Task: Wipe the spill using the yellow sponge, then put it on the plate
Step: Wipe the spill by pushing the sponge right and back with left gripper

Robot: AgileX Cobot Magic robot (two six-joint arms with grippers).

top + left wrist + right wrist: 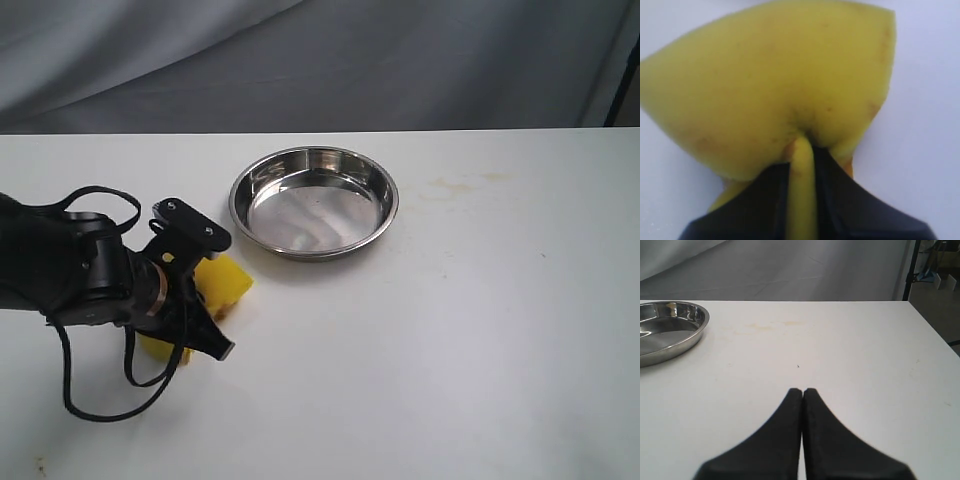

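Observation:
The yellow sponge [226, 281] lies on the white table at the left, squeezed between the fingers of my left gripper [205, 300]. In the left wrist view the sponge [770, 85] fills most of the picture, pinched into a fold by the shut left gripper [802, 150]. The spill does not show; it may be hidden under the sponge and arm. The steel plate [380, 222] stands empty behind and to the right of the sponge. The plate's rim [697, 332] also shows in the right wrist view, where my right gripper [803, 390] is shut on nothing above bare table.
A faint pale yellowish dried stain [455, 184] marks the table to the right of the plate, seen too as a stain [762, 327] in the right wrist view. Black cables [95, 400] loop from the left arm. A grey cloth [300, 60] hangs behind the table.

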